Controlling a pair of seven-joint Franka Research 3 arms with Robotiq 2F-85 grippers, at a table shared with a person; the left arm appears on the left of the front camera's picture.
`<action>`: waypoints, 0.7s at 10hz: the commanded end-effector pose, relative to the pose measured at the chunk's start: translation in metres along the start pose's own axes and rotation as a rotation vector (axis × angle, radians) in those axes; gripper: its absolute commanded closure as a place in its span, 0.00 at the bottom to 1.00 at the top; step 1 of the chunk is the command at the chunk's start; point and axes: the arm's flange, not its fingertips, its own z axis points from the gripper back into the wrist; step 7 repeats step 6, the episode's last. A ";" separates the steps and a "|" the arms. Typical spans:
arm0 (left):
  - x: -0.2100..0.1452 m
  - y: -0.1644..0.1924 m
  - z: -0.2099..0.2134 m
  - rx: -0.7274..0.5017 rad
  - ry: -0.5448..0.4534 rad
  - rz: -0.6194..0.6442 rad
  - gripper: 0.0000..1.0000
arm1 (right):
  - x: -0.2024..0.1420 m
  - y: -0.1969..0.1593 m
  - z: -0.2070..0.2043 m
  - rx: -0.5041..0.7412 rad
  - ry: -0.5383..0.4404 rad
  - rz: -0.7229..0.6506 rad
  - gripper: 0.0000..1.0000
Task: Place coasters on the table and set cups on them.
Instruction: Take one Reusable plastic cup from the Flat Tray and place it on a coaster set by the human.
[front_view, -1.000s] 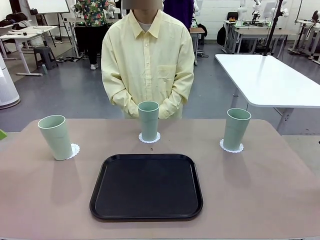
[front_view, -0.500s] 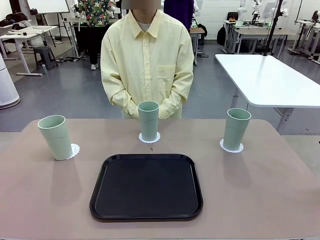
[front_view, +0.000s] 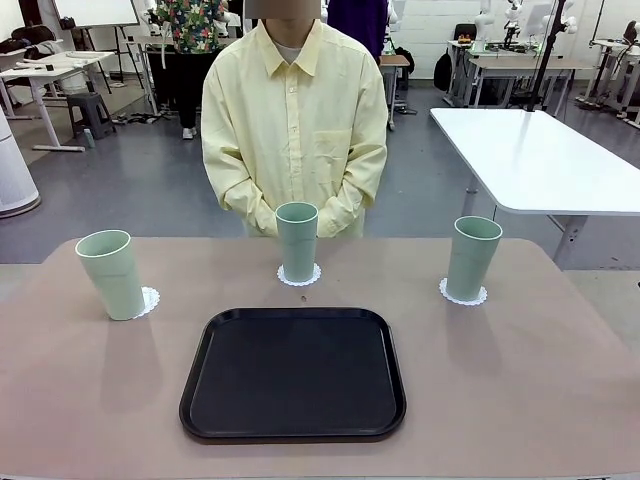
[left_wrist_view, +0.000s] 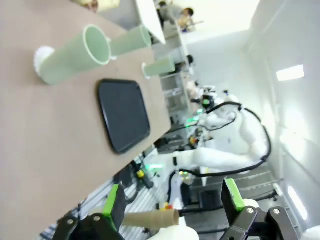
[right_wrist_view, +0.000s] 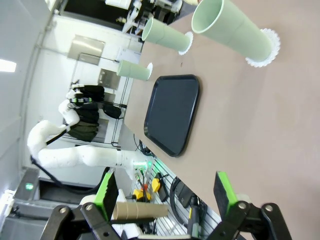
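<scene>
Three pale green cups stand upright on the beige table (front_view: 80, 400), each on a white lacy coaster: the left cup (front_view: 112, 272) on a coaster (front_view: 149, 299), the middle cup (front_view: 297, 240) on a coaster (front_view: 299, 278), the right cup (front_view: 472, 257) on a coaster (front_view: 463, 295). My left gripper (left_wrist_view: 172, 200) is open and holds nothing, back from the table, with the nearest cup (left_wrist_view: 75, 57) far ahead of it. My right gripper (right_wrist_view: 165, 190) is also open with nothing in it, well away from its nearest cup (right_wrist_view: 235, 32).
A black rounded-square tray (front_view: 293, 372) lies bare at the table's near middle. A person in a pale yellow shirt (front_view: 295, 120) stands at the far edge behind the middle cup, hands clasped. A white table (front_view: 540, 160) stands at the back right.
A green fingertip at the front view's left edge has drawn out of view. Cups, coasters, tray and person have not moved.
</scene>
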 end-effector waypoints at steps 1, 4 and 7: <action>0.015 0.003 0.022 -0.027 0.010 -0.009 0.00 | -0.001 0.001 0.000 0.011 -0.004 -0.003 0.00; 0.007 0.009 0.016 -0.028 0.001 0.008 0.00 | -0.001 0.001 0.000 0.011 -0.004 -0.003 0.00; 0.007 0.009 0.016 -0.028 0.001 0.008 0.00 | -0.001 0.001 0.000 0.011 -0.004 -0.003 0.00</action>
